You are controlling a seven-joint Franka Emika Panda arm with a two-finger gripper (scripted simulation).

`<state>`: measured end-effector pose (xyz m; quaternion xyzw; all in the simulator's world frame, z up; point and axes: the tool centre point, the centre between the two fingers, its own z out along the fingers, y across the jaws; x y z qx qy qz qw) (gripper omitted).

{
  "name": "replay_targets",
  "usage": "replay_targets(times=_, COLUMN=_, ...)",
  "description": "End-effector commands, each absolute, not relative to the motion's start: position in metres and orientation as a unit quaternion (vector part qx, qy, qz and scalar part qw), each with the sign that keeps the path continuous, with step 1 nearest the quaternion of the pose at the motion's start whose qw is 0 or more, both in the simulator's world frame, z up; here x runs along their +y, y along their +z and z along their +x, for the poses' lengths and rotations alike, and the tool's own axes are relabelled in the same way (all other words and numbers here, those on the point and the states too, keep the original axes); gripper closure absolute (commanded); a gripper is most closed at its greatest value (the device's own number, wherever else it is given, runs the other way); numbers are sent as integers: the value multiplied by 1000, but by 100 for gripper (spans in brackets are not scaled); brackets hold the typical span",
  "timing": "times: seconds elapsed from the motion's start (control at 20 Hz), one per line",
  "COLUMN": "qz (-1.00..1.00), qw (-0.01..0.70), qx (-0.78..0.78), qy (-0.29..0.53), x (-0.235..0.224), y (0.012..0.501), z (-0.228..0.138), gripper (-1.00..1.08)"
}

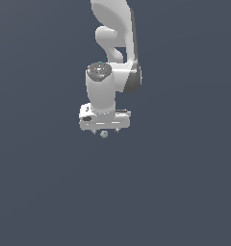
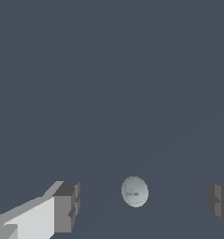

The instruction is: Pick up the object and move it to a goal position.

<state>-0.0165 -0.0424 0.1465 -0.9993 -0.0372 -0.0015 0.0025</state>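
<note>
Pale bluish-grey, the ball (image 2: 134, 191) sits between the gripper (image 2: 144, 205)'s spread fingers (image 2: 67, 205); I'd centre it, then close gently.

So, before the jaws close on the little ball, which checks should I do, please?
1. Ball lies between the two fingers: ok.
2. Jaws open, wider than the ball: ok.
3. Fingers apart from the ball, gaps on both sides: ok.
4. Gripper sits above the ball in the exterior view: ok.
5. Fingers low enough to grip its middle: cannot tell.
6. Goal position visible: not ok, no marker shows.
</note>
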Motion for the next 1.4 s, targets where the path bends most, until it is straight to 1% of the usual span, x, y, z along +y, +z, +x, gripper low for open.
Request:
replay_targets(times=0.0, qz=-998, qw=2, qx=-61, qy=-1, x=-46, y=137, z=-23, gripper=-92)
replay_targets(times=0.4, qz=-988, qw=0, qx=-157, qy=0, x=-56, y=102, z=-52, gripper=-92)
replay_targets(times=0.75, qz=-976, qw=0, qx=-218, qy=0, x=-61, y=81, z=-72, gripper=-92)
replay_targets(times=1.05, qz=-970, qw=0, qx=-245, qy=0, x=-63, y=73, z=-81, gripper=-92)
replay_targets(times=1.35, qz=-969, qw=0, qx=-248, qy=0, x=-63, y=71, z=-82, gripper=-92)
